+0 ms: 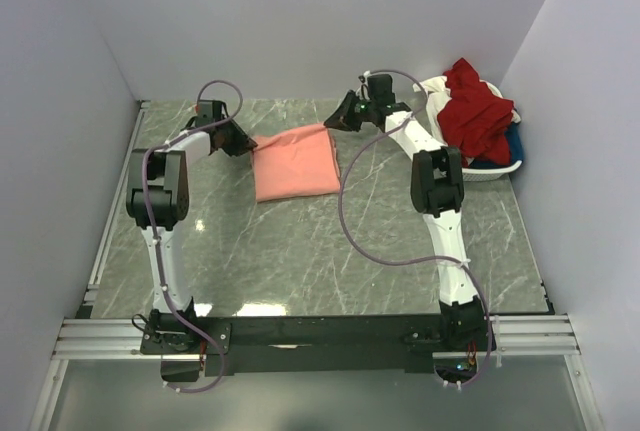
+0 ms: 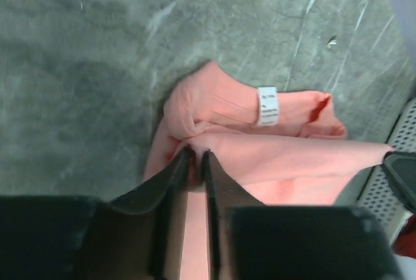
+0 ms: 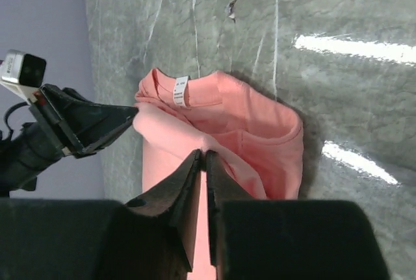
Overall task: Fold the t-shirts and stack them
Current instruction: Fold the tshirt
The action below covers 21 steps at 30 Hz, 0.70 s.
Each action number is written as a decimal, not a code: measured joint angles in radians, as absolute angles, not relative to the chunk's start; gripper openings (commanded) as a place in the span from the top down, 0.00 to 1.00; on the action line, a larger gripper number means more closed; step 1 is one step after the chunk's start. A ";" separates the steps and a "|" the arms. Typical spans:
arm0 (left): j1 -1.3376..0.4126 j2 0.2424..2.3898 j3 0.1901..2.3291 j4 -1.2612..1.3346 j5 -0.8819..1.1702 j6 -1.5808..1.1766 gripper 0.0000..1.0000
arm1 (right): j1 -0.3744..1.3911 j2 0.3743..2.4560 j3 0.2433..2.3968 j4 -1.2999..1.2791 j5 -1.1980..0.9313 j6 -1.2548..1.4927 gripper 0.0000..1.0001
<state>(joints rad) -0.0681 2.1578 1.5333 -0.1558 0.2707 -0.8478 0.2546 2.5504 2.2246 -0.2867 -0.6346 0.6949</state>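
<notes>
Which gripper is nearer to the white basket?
Right. The right gripper holds the salmon-pink t-shirt corner on the side of the basket; the left gripper holds the opposite corner, farther from it.

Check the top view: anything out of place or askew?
Nothing damaged. The folded salmon-pink shirt sits skewed to the far edge of the table. At the far right, a dark red shirt is heaped over the rim of the basket.

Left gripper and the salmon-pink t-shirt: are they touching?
Touching. The left wrist view shows the left gripper pinching a fold of the salmon-pink t-shirt between its nearly closed jaws.
</notes>
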 measured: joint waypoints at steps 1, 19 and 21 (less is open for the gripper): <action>-0.065 2.170 1.543 -0.155 0.276 -0.846 0.65 | 0.252 2.555 2.226 -0.282 -0.639 0.697 0.78; -0.083 1.916 1.427 -0.105 0.253 -0.829 0.69 | 0.247 2.244 1.893 -0.275 -0.569 0.626 0.62; -0.114 1.922 1.427 -0.095 0.254 -0.828 0.71 | 0.284 2.207 1.845 -0.247 -0.569 0.622 0.64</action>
<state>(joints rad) -0.1139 1.9224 1.4273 -0.0952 0.2543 -0.8280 0.2840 2.2070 1.8446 -0.2466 -0.5686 0.6220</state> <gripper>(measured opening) 0.312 0.376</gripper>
